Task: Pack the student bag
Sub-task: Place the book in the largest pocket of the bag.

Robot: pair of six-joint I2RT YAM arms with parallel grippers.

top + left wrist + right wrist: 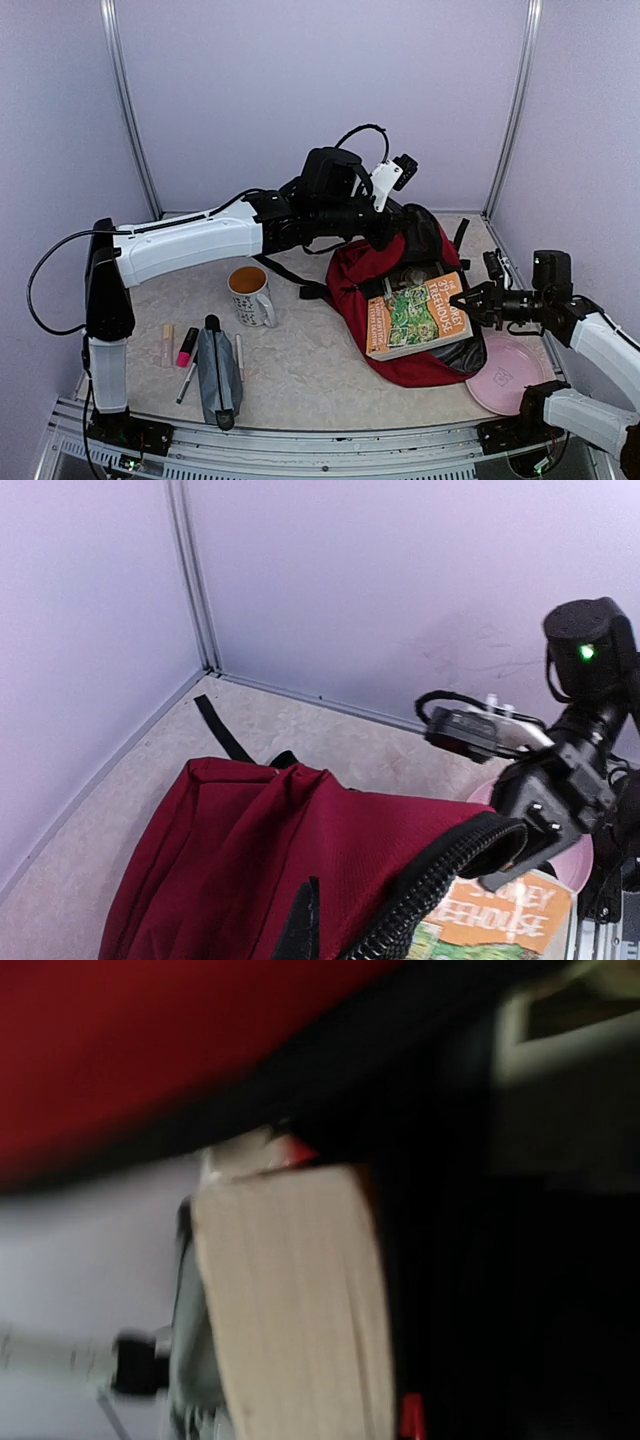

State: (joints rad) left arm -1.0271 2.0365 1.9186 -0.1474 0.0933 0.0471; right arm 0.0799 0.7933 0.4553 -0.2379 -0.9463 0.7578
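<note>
Book (290, 1300) pages loom close, clamped in the right pincer (468, 300). Left pincer (388, 238) is closed on the rim of the student bag (350, 275), lying on the worktop (300, 370). Best to hold its mouth high and slide the book in flat.

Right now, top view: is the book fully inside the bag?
No: the book lies at the mouth of the student bag with its whole cover showing, the right claw at its edge.

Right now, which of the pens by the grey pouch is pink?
The highlighter with a black cap, left of the pouch, beside the tan stick; the thin pen by it is dark, a white pen lies right of the pouch.
</note>
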